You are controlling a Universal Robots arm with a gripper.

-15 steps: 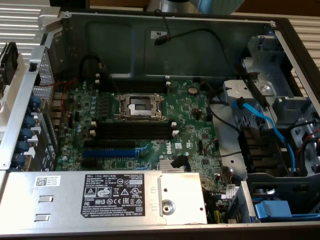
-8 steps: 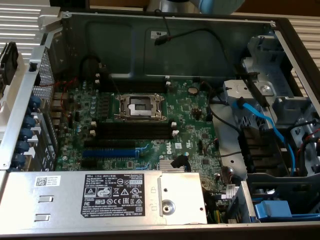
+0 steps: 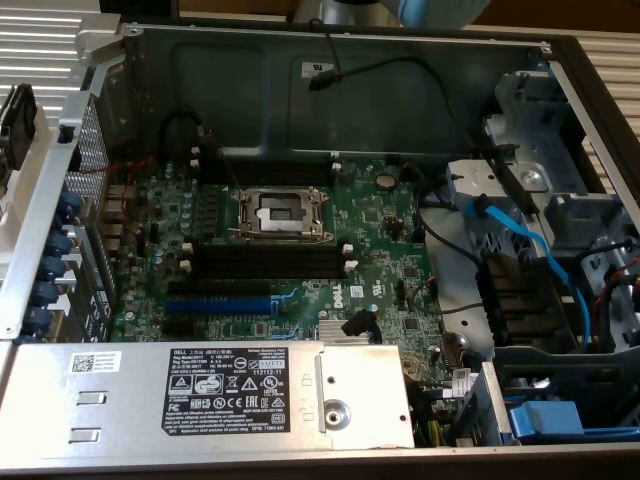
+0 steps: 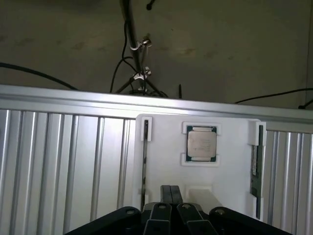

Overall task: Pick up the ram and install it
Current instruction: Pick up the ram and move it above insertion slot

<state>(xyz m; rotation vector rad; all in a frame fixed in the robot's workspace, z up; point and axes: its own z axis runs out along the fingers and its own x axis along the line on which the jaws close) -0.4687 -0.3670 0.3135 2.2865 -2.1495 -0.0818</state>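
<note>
In the wrist view my gripper [image 4: 171, 195] hangs shut with nothing between its fingers, over the near edge of a white holder [image 4: 166, 166]. A ram [image 4: 255, 165], a dark-green stick standing on edge, sits in a slot at one side of the holder. A second thin dark stick [image 4: 145, 149] stands in the slot on the other side. A square processor chip [image 4: 201, 143] lies between them. In the exterior view the black memory slots [image 3: 268, 262] with white end clips lie just in front of the open processor socket [image 3: 280, 212] on the green motherboard [image 3: 380, 255].
The open computer case has a silver power supply [image 3: 210, 395] along its front and a blue slot [image 3: 218, 304] beside the black ones. Cables and drive bays [image 3: 530, 220] crowd the exterior view's right. Ribbed aluminium table [image 4: 58, 161] surrounds the holder.
</note>
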